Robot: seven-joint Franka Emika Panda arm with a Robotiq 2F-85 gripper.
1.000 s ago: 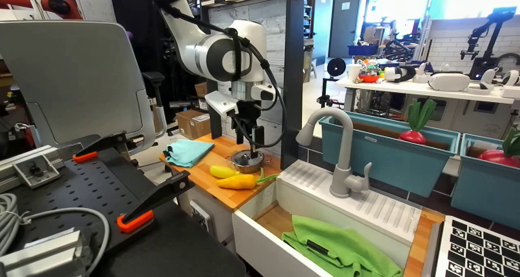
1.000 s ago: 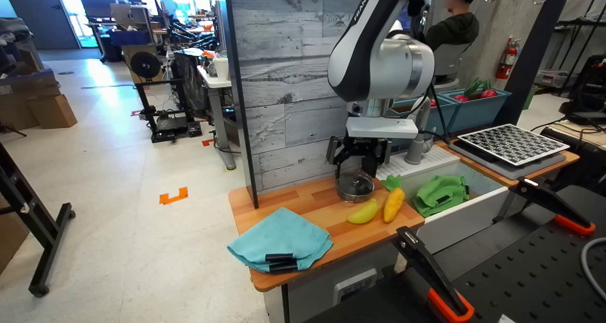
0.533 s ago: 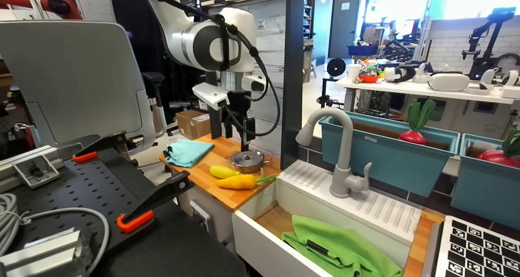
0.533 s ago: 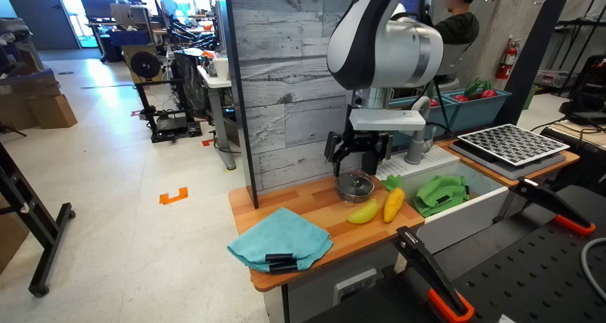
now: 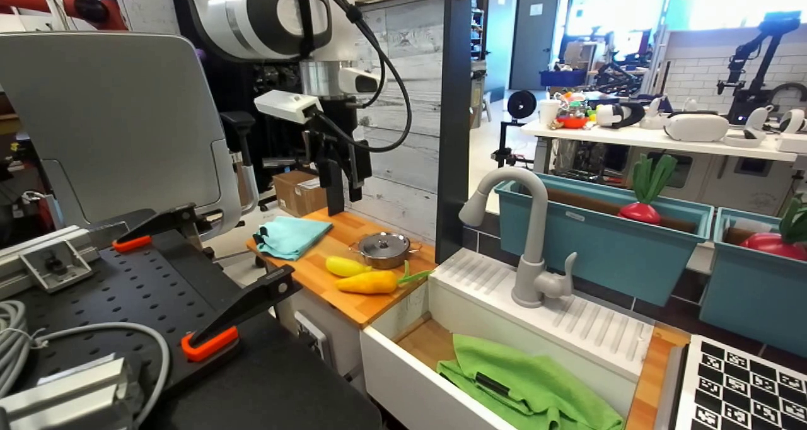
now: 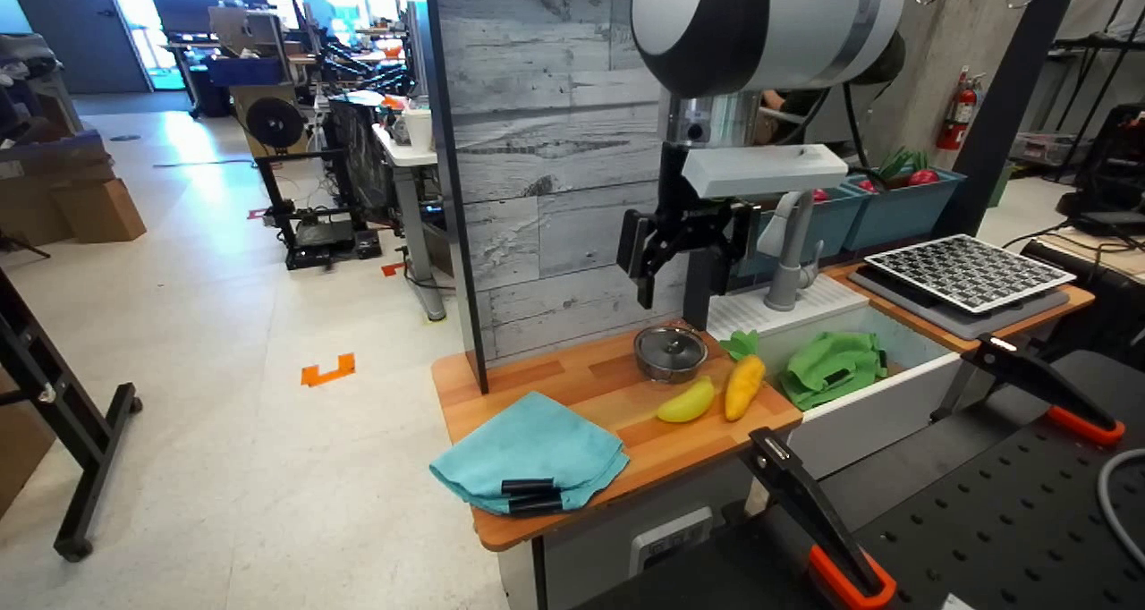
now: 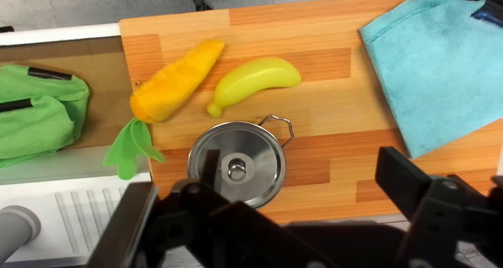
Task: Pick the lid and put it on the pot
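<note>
Both exterior views show the gripper (image 6: 682, 286) well above the pot (image 5: 386, 261), higher than earlier: a second ago it reached down to the pot, and half a second ago it hung close over it. In an exterior view it has also drifted across toward the blue cloth (image 5: 293, 238). The fingers (image 7: 401, 181) are spread wide apart, as they were. The lid (image 7: 253, 158) rests on the pot, right way up, and both stay where they stood on the wooden counter (image 7: 342, 109). In the wrist view one of the fingers covers the lid's lower left edge, so I cannot tell whether it sits flush there; the nearer parts of the gripper are dark and blurred. The arm (image 6: 805, 29) is cut off at the top of both exterior views, and the blue cloth and a green cloth (image 7: 39, 118) run past the edges of the wrist view. A yellow banana (image 7: 255, 79) lies near the pot but apart from it, an orange carrot (image 7: 177, 81) beside the banana, its green leaves (image 7: 126, 154) reaching over the counter's edge toward the sink (image 5: 403, 379), where the green cloth lies. A grey faucet (image 5: 533, 247) rises from the sink's ribbed ledge (image 5: 473, 277). Just behind the pot stands a wood-grain panel (image 6: 555, 172), with a dark post (image 5: 455, 133) at its end toward the sink.
</note>
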